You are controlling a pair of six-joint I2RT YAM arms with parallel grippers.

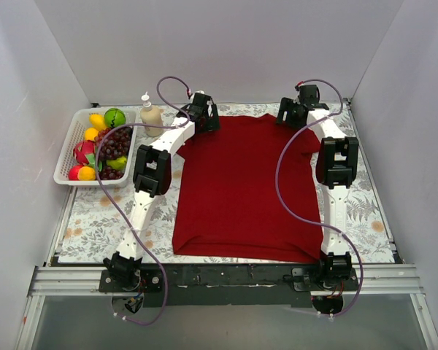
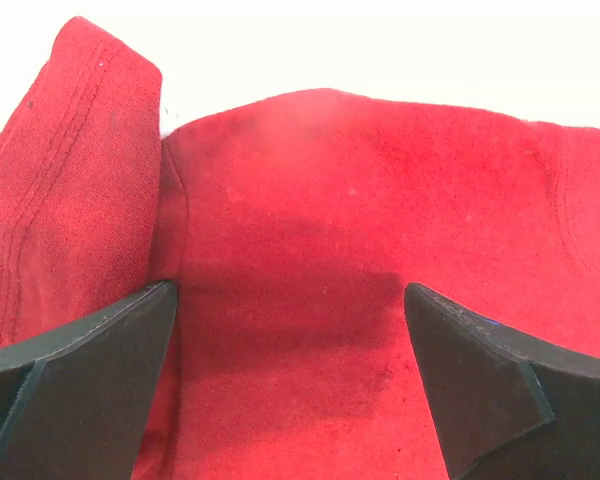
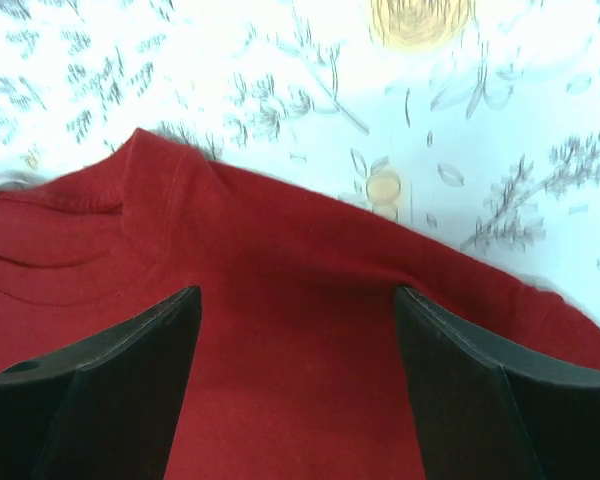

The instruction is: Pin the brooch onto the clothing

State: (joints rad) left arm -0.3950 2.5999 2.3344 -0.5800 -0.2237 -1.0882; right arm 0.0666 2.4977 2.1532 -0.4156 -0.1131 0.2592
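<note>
Hovering over far end of shirt (image 1: 241,189): both grippers. Left gripper (image 2: 290,300) held wide open above sleeve, nothing gripped. Right gripper (image 3: 298,300) held open over shirt edge, empty too. Shirt laid flat, long side running near to far. Brooch not surely seen. Pale round spot (image 3: 384,185) just past edge, ahead of right jaws, may be it. Right arm judged nearer. Fruit basket (image 1: 95,146) well apart, left.

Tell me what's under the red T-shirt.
The red T-shirt lies spread on the leaf-print table cover, which shows all around its edges. Anything beneath the fabric is covered. No brooch shows in any view.
</note>
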